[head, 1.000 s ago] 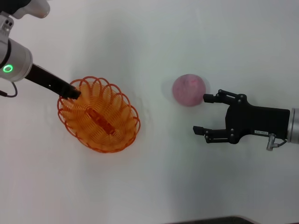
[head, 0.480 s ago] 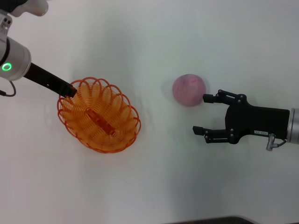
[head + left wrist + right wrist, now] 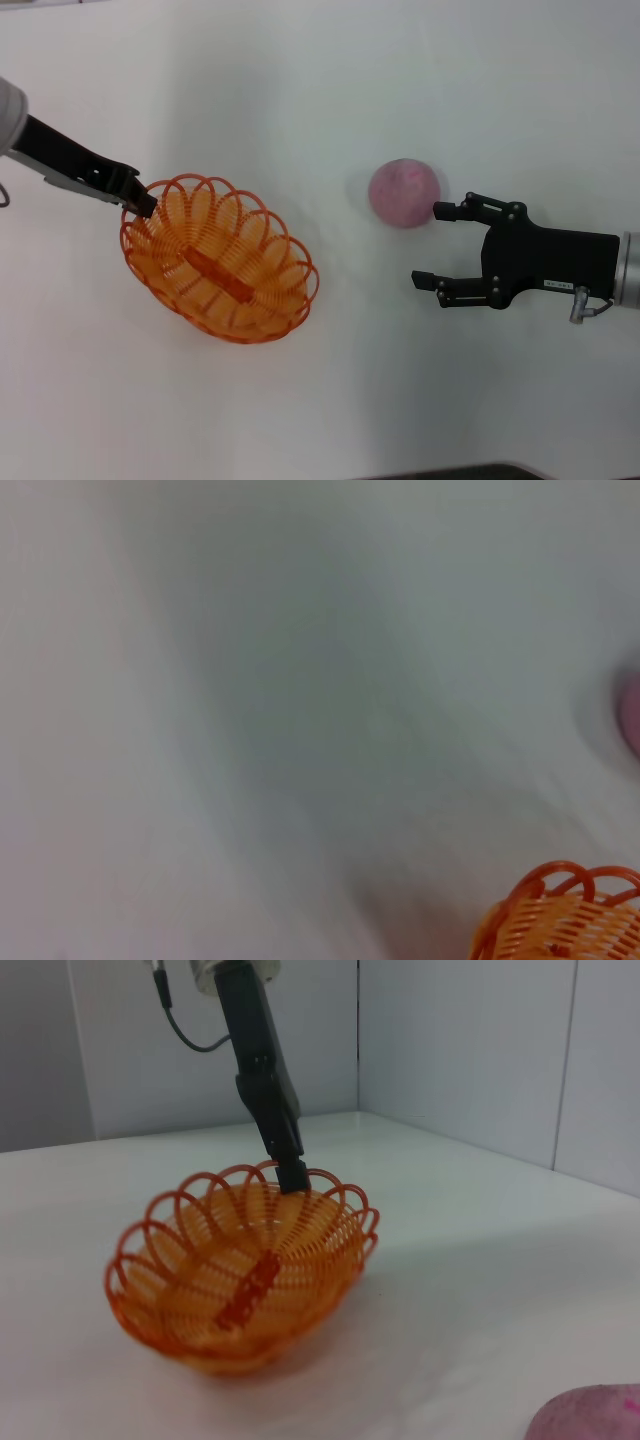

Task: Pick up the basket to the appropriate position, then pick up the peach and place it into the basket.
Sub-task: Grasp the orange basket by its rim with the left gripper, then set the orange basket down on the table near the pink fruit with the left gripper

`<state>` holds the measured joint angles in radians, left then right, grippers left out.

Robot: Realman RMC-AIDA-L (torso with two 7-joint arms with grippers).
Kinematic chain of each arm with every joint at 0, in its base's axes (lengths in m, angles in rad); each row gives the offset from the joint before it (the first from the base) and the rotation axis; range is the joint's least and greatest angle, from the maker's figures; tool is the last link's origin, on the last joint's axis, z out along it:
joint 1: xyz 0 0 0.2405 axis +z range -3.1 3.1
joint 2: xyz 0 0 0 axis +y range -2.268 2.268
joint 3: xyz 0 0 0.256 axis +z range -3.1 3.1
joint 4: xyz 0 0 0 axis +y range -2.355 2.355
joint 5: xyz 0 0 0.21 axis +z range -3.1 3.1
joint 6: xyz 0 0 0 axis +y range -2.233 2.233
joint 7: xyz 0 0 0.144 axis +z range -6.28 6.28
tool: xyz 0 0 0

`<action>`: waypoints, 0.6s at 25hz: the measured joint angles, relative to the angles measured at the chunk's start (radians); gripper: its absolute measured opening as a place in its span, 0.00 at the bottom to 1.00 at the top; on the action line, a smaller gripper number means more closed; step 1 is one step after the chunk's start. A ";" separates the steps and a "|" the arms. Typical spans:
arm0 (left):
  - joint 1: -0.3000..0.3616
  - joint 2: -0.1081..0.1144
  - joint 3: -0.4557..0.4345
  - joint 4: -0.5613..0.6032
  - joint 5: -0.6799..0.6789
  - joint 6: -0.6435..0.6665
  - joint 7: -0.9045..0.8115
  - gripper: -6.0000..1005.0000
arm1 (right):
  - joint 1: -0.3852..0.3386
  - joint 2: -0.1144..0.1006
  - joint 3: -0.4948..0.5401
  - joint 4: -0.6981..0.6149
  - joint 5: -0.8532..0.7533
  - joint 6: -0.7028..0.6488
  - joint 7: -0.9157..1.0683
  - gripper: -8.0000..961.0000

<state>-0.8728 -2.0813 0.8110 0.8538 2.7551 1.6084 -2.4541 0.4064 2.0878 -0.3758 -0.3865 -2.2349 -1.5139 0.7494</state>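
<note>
The orange wire basket [image 3: 218, 258] is at the left of the white table. My left gripper [image 3: 135, 195] is shut on its far-left rim. In the right wrist view the basket [image 3: 240, 1280] tilts, with the rim side held by the left gripper [image 3: 292, 1175] raised. A part of the basket's rim also shows in the left wrist view [image 3: 560, 920]. The pink peach [image 3: 404, 192] lies on the table right of centre, apart from the basket. My right gripper [image 3: 430, 244] is open and empty, just right of and in front of the peach, one fingertip close beside it.
The white table [image 3: 330, 400] carries nothing else. In the right wrist view, grey walls [image 3: 470, 1040] stand behind the table. A dark edge [image 3: 450, 473] runs along the table's front.
My left arm has swung and raised the basket by its rim. The basket has shifted a little right and toward the front and looks larger. The right arm and the peach have not moved.
</note>
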 joint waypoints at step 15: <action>0.097 -0.032 -0.249 -0.019 -0.072 0.073 -0.080 0.05 | 0.000 0.000 0.004 0.000 0.000 -0.009 0.001 0.98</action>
<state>-0.7761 -2.1132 0.5623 0.8351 2.6834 1.6818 -2.5341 0.4065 2.0874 -0.3721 -0.3865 -2.2349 -1.5228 0.7501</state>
